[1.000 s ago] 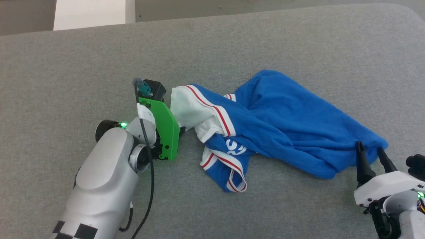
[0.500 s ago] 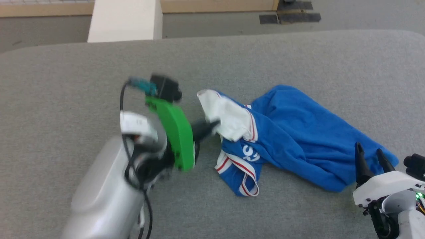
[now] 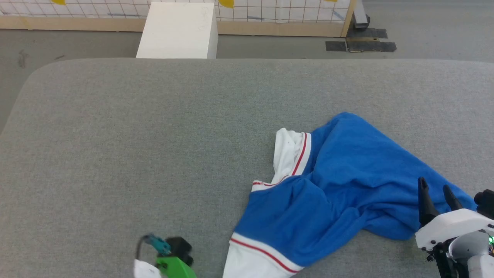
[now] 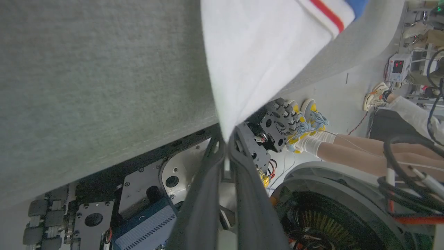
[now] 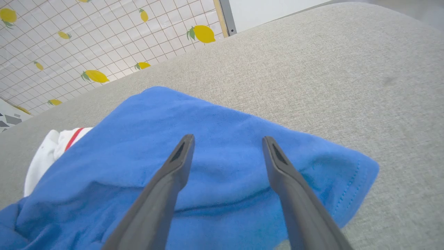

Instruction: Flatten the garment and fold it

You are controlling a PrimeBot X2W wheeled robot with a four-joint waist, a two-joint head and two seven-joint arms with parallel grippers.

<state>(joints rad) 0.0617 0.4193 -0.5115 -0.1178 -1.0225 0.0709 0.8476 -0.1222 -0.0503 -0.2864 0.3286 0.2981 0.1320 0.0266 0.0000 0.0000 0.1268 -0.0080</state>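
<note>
Garment (image 3: 339, 185): dragged toward the near edge of the bench (image 3: 154, 135) since the earlier frame, now spread longer; the camera has also tilted up. Left gripper (image 4: 227, 137): clenched on the white sleeve (image 4: 256, 52) tip, just past that edge. Right gripper (image 3: 435, 183): released, fingers spread over the blue hem corner at far right. Open bench lies left of and beyond the garment.
</note>
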